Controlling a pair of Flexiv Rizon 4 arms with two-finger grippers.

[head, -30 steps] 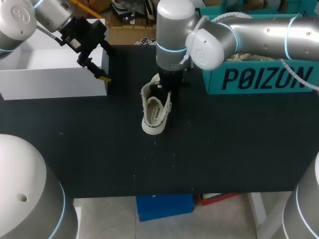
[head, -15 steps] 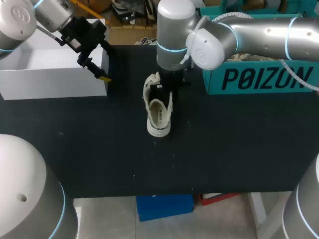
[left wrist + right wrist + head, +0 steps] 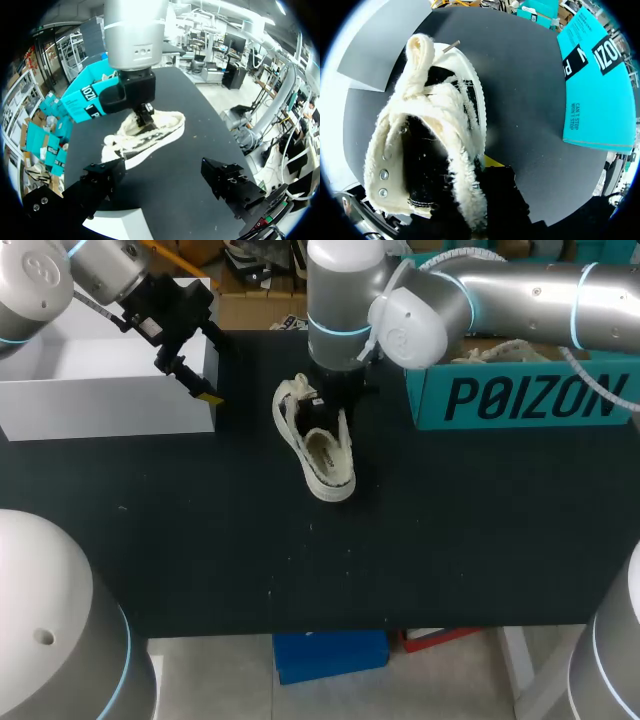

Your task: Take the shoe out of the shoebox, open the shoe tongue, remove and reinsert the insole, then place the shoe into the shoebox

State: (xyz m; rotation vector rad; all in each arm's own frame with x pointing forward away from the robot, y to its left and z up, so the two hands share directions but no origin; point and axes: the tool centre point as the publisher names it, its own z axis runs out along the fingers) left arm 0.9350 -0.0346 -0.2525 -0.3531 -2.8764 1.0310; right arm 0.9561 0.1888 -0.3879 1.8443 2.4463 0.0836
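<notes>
**Shoe swings round on the table**

Swinging now, the shoe (image 3: 318,445) has its heel sweeping from the near-left across to the near-right within the last second, while the toe end slides over toward the left. The right gripper (image 3: 325,412) is doing the turning. It reaches straight down into the shoe's opening and pinches the fleecy side wall: one yellow tip (image 3: 492,161) shows just outside the wall, and its partner is hidden inside. That looks like a firm hold, since the shoe pivots with it.

The shoe sits out on the black table (image 3: 300,580), sole down, near the middle. It is well clear of the teal shoebox (image 3: 520,395) at the far right.

Over on the left, no movement at all. The left gripper (image 3: 195,382) hangs at the corner of the white box (image 3: 100,390), fingers spread wide with nothing between them.

So the shoe is already out of its box, and this turn reads as the start of moving it to the teal shoebox. The insole work is over, and only the return to the box is to come.
</notes>
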